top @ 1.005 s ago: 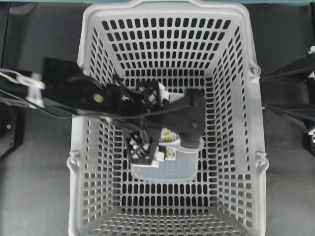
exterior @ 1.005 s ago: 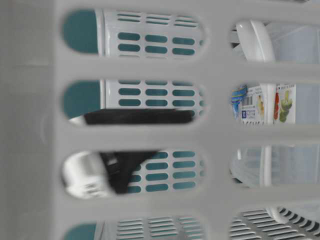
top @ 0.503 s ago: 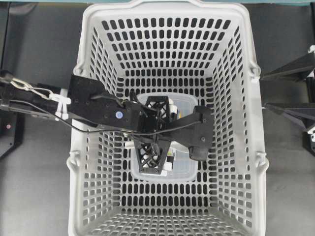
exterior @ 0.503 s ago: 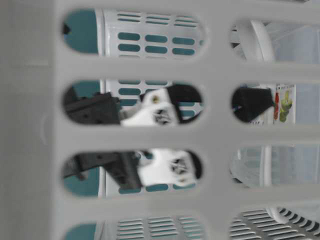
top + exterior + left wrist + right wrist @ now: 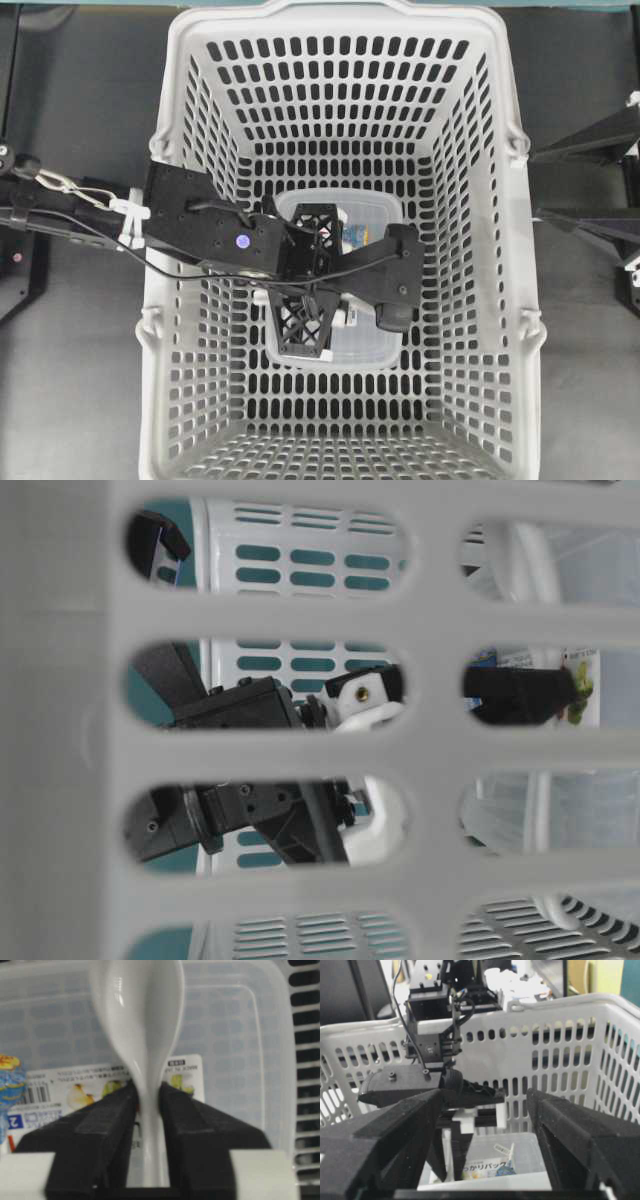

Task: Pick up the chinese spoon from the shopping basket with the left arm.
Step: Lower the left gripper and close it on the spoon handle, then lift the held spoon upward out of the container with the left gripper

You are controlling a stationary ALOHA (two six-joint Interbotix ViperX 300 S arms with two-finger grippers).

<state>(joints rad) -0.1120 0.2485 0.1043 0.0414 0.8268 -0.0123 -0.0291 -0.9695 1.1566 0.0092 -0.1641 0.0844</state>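
left pincer [image 5: 147,1105] clamps chinese spoon [image 5: 137,1020] handle; handle end hidden | right pincer [image 5: 485,1105] wide

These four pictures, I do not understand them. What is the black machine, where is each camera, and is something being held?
You see one moment from four cameras. The machine is a robot with two black arms. The overhead picture looks down into a large grey shopping basket; the left arm reaches in from the left. The table-level camera looks through the basket's slotted wall. A camera on the left wrist looks along the left gripper: its two black fingers are closed on the handle of a white chinese spoon. Behind it is a clear labelled container that lies in the basket. A camera on the right wrist shows the right gripper, open and holding nothing, outside the basket.
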